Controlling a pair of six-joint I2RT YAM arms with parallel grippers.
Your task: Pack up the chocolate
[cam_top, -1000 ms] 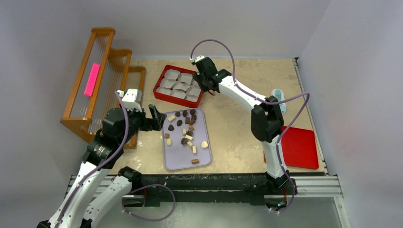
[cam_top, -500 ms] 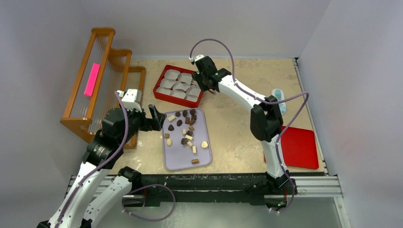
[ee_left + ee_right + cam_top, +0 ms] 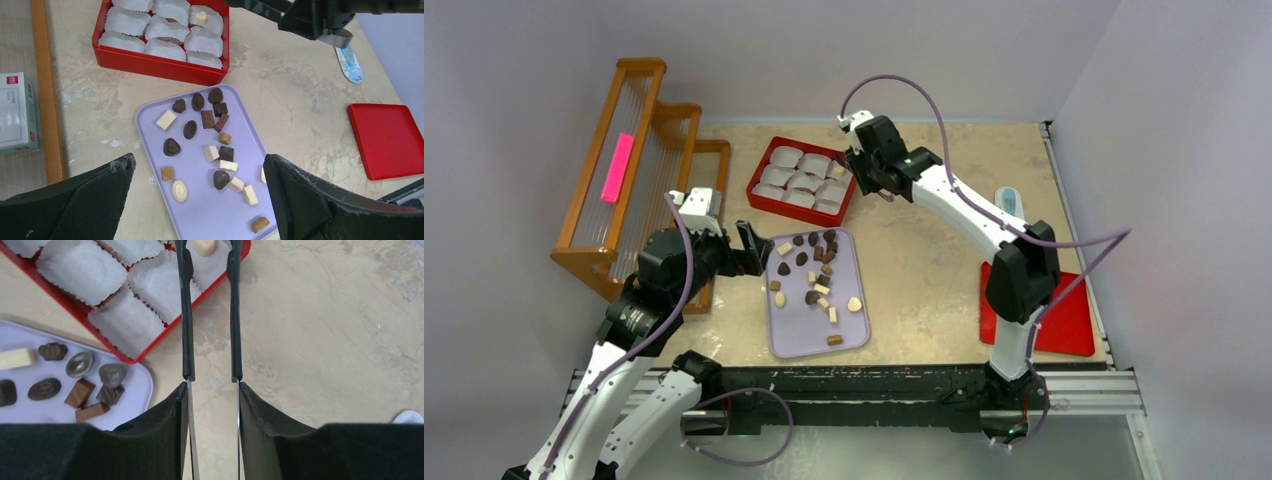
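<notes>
Tabletop (image 3: 914,270) inspected: cream chocolate (image 3: 200,17) judged deposited in corner cup (image 3: 215,26) of red box (image 3: 160,67), black tongs (image 3: 185,315) held apart; pickup from purple tray (image 3: 150,112) is required next.

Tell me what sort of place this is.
Probably a lab test cell: plain walls enclose the tabletop, two arms mount on a rail, chocolate lies staged on a lilac tray beside a red box.

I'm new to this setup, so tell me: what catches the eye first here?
A lilac tray in the middle of the table, strewn with brown and cream chocolates. Behind it, a red box of white paper cups holds one cream piece in its far right cup, where the right gripper holds black tongs.
</notes>
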